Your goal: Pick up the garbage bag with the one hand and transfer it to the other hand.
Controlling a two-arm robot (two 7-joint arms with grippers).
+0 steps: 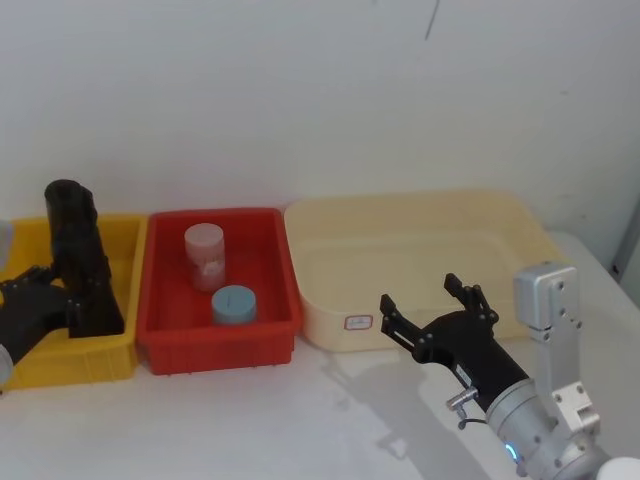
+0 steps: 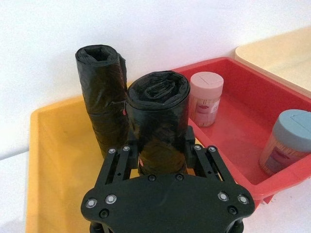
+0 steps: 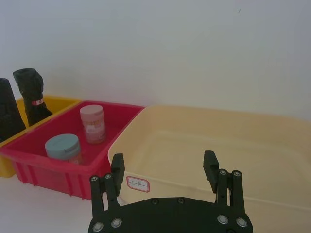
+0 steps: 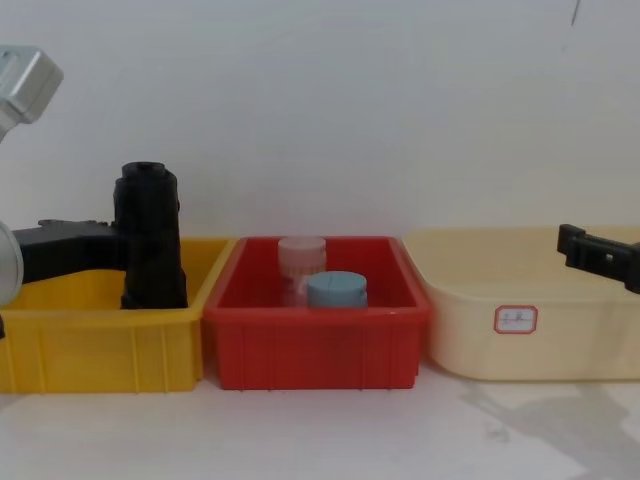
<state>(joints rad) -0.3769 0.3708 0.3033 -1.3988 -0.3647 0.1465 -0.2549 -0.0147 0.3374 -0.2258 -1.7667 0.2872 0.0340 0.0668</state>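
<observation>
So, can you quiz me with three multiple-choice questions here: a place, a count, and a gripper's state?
1. The pink jar and the blue-lidded jar stand in: A. the yellow plastic bin B. the cream plastic tray C. the red plastic bin
2. Black crinkly plastic rolls in the yellow bin: A. one B. two C. three
3. The right gripper is: A. open, empty B. shut on a jar C. shut on a roll
1 C: red walls surround both jars. 2 B: two stand together, the left gripper clamping the nearer roll. 3 A: its fingers stand apart, nothing between.
</observation>
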